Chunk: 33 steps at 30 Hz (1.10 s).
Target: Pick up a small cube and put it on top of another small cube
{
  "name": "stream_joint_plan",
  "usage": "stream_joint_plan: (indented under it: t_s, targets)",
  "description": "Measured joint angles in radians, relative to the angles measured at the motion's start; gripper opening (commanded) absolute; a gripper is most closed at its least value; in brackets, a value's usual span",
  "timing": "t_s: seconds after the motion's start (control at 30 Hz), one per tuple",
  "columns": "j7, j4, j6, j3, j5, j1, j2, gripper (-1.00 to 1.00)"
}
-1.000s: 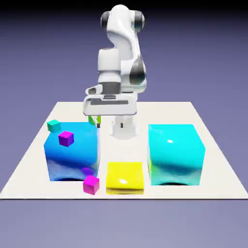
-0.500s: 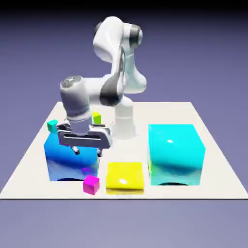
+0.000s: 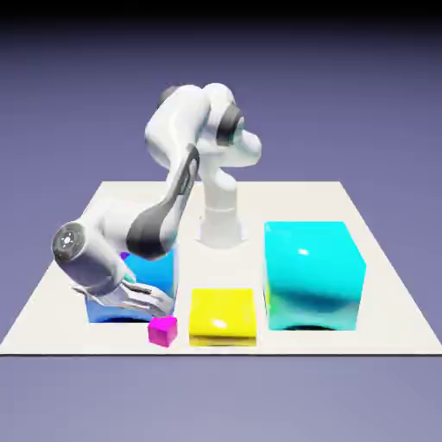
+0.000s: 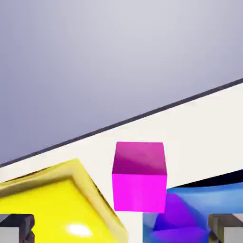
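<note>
Exterior view, left to right: the blue block [image 3: 157, 274] stands partly behind the tilted hand; a sliver of purple [image 3: 124, 255] shows at its top, perhaps a small cube, though the arm hides too much to be sure. The gripper [image 4: 121, 228] is spread wide, with nothing between its fingertips. The magenta cube [image 3: 162, 331], apparently the one to be lifted, rests on the table [image 3: 393, 337] near the front edge, between the blue block and the yellow block [image 3: 223, 317]; the cyan block [image 3: 312, 274] lies farther right. The step in hand is judged to be the approach to this cube. Good practice calls for squaring the fingers to two opposite faces, centring the cube, then descending straight with the jaws wide, each finger clearing its neighbouring block, and closing gently at mid-height so that the cube neither turns nor slides.
</note>
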Motion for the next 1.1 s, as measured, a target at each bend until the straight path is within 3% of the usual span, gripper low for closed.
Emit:
stream_joint_plan:
  t_s: [0.5,0.9,0.93,1.1]
  targets:
    - [-0.011,0.518,-0.536,-0.127,0.114,-0.031,0.477,0.0]
    - [-0.092,0.12,-0.313,-0.153,0.102,0.099,0.355,0.0]
    - [-0.098,0.09,-0.297,-0.155,0.101,0.109,0.346,-1.0]
    - [-0.075,0.199,-0.358,-0.148,0.106,0.073,0.379,-1.0]
